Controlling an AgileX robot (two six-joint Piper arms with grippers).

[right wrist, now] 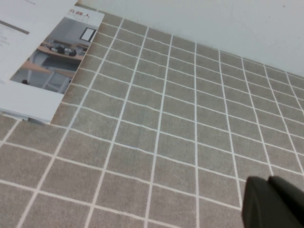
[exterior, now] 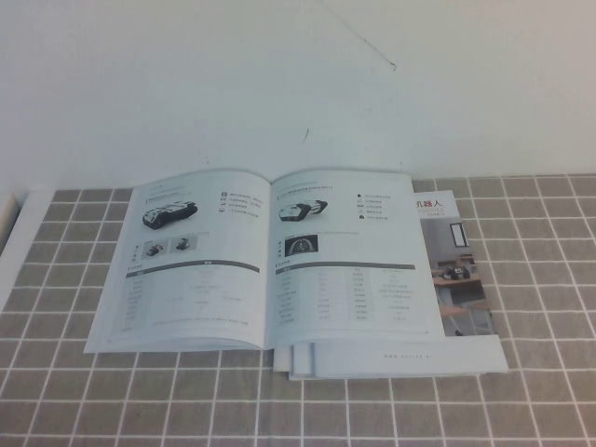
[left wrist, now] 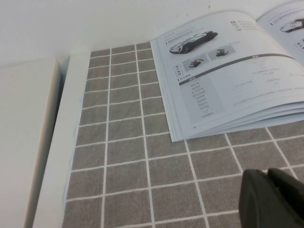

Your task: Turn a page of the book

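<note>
Open book [exterior: 265,256] lying flat mid-frame on grey tiled table [exterior: 521,307], right page [exterior: 349,256] showing a black-and-white device, over a red-lettered magazine [exterior: 456,270] peeking out at right. Left hand [left wrist: 273,199] and right hand [right wrist: 273,202] low over bare tiles, well apart from book; both closed.

One open book [exterior: 265,256], a few magazines beneath it, two claws: left [left wrist: 273,199], right [right wrist: 275,204].
</note>
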